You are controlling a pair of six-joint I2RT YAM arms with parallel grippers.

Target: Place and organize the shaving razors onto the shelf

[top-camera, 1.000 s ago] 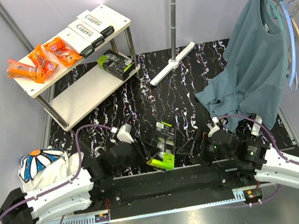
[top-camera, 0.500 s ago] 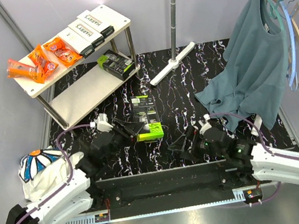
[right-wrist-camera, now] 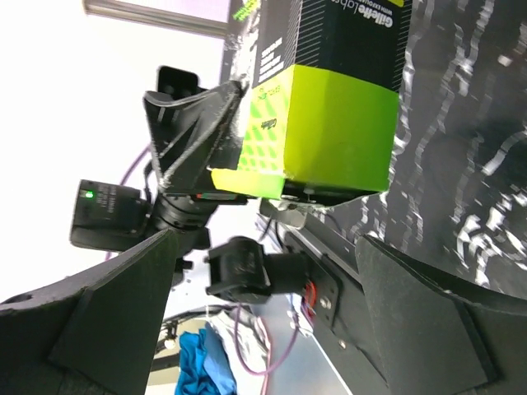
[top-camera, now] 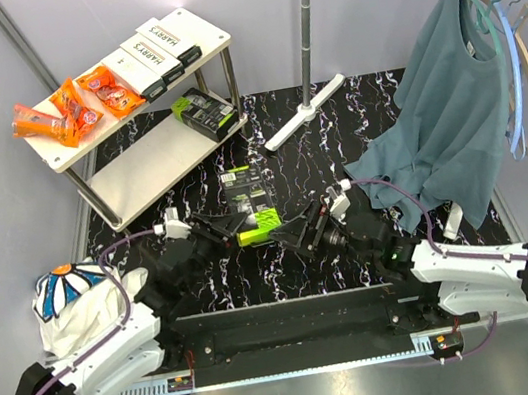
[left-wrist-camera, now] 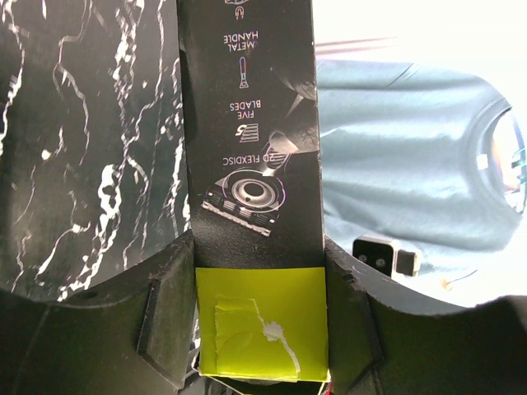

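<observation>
1. The left gripper (top-camera: pixel 234 227) is clamping the green end of a pack (top-camera: pixel 250 200), holding it above the table's (top-camera: pixel 336 145) middle, in front of the shelf (top-camera: pixel 152 165).
2. The right gripper (top-camera: pixel 298 232) is gaping wide, just beside that pack.

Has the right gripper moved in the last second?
Yes. The right gripper went left and away from the robot, nearer the white rail foot and the black-and-green pack.
</observation>
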